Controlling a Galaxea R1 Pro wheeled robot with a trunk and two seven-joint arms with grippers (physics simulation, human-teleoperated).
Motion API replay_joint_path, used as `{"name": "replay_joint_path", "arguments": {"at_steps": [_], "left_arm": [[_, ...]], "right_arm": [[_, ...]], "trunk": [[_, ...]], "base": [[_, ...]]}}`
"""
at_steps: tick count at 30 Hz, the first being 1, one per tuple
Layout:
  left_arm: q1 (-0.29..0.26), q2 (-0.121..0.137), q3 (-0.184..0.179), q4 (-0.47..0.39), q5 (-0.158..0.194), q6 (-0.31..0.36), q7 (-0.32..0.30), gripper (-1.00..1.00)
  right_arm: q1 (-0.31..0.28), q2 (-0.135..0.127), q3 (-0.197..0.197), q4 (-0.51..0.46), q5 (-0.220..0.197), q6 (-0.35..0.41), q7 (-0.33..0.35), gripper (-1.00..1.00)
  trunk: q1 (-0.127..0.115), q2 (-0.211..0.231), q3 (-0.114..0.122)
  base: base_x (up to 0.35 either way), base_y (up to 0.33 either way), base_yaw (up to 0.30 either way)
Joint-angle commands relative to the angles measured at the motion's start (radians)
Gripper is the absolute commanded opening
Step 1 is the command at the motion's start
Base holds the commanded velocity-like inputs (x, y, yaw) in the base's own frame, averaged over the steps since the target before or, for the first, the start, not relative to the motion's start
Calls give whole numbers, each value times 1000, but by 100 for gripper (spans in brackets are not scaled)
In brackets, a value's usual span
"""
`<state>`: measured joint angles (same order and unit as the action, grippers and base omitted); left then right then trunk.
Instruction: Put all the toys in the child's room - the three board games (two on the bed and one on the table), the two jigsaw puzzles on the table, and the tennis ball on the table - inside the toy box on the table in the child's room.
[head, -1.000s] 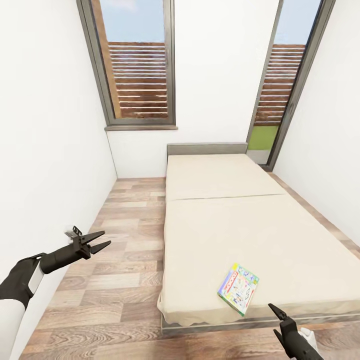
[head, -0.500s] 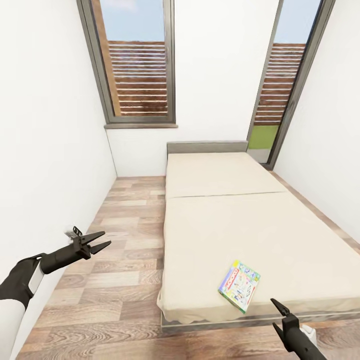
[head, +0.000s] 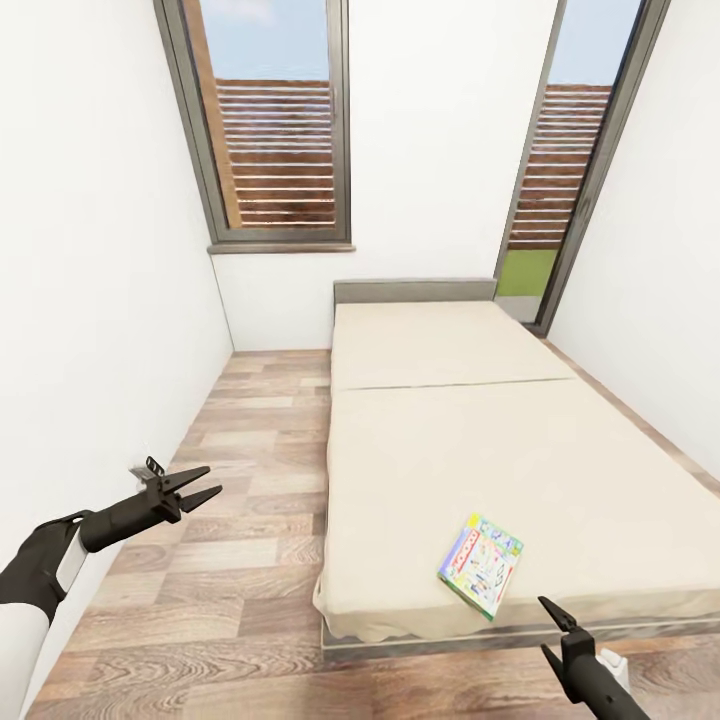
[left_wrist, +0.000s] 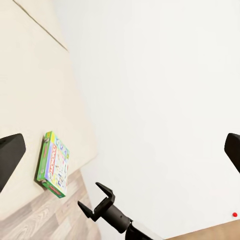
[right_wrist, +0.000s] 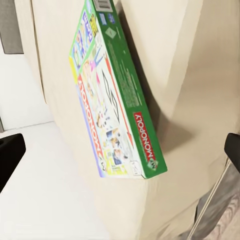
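Lying near the bed's (head: 480, 450) foot, one board game (head: 479, 565); both claws spread, empty.

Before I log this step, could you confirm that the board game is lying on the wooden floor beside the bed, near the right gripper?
Not quite: the board game lies on the bed, on its mattress near the foot corner, not on the floor. The head view shows this. It is indeed near the right gripper.

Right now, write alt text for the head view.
A Monopoly board game lies flat near the foot corner of a beige bed in a narrow white room with wood flooring. Both grippers, left and right, hang open and empty.
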<state>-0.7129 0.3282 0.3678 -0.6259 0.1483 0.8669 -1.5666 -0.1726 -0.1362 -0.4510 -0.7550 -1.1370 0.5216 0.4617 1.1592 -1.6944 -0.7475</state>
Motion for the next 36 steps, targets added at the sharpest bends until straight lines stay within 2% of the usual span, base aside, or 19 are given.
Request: {"name": "replay_joint_path", "arguments": {"at_steps": [1,6,9,14,20,31,36], "left_arm": [[0,0,0,0,-1,11,-4,100],[0,0,0,0,-1,11,-4,100],[0,0,0,0,-1,11,-4,100],[1,0,1,0,-1,11,-4,100],[1,0,1,0,-1,11,-4,100],[1,0,2,0,-1,11,-4,100],[1,0,2,0,-1,11,-4,100]], "right_arm": [[-1,2,-2,0,-6,11,1,100],[-1,6,-1,0,-7,17,39,100],[-1,7,1,0,-6,17,120,100],[-1,6,3,0,-3,17,171,100],[-1,6,3,0,-1,17,181,100],[-1,6,3,4,0,18,173,100],[-4,6,4,51,3,41,170,100]], "trunk": [[4,-8,-4],[23,-43,-20],[35,-64,-29],[54,-99,-45],[77,-141,-64],[77,-141,-64],[77,-141,-64]], "base": [[0,0,0],[0,0,0],[0,0,0],[0,0,0],[0,0,0],[0,0,0],[0,0,0]]}}
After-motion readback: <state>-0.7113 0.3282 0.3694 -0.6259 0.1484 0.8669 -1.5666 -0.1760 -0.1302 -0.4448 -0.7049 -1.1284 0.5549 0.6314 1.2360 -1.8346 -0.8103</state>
